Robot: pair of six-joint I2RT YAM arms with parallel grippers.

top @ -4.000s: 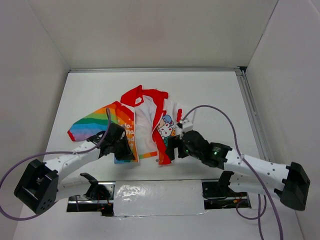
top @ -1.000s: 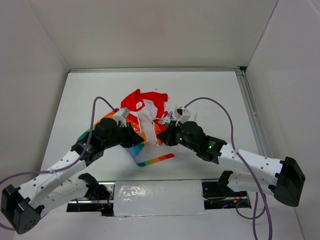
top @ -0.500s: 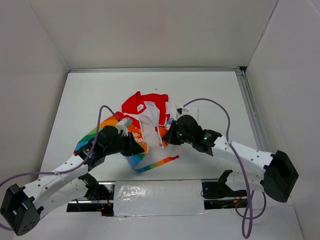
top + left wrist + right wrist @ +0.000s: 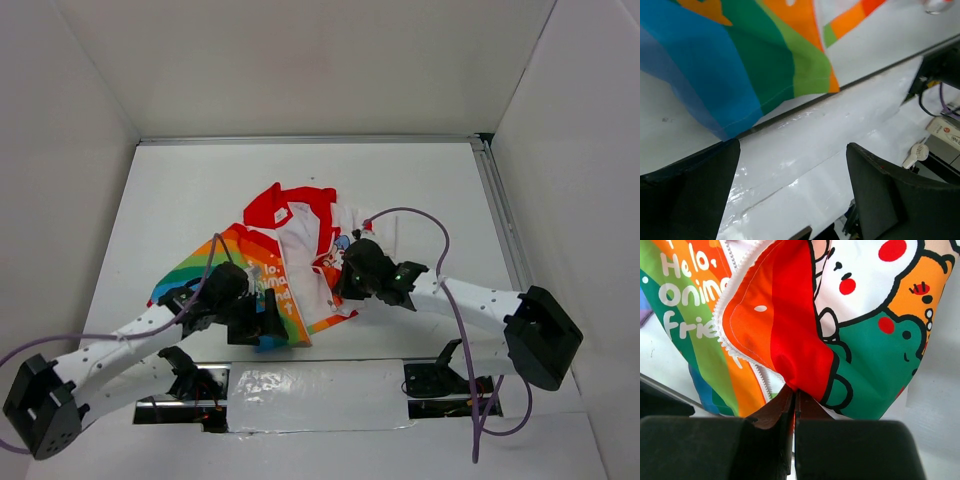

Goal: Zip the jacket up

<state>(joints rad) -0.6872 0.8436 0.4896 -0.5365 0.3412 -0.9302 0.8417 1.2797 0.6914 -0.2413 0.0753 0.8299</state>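
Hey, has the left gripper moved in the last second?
Yes. The left gripper has pulled back toward the shiny taped strip at the near edge, and it is open now, clear of the jacket.

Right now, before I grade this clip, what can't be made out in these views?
1. Zipper slider: no view shows it; too small for the top view, where the right pincer covers part of the jacket hem.
2. Left wrist view: the top edge cuts the jacket off; only a rainbow corner shows.
3. Right wrist view: the zipper teeth vanish behind the shut fingers.
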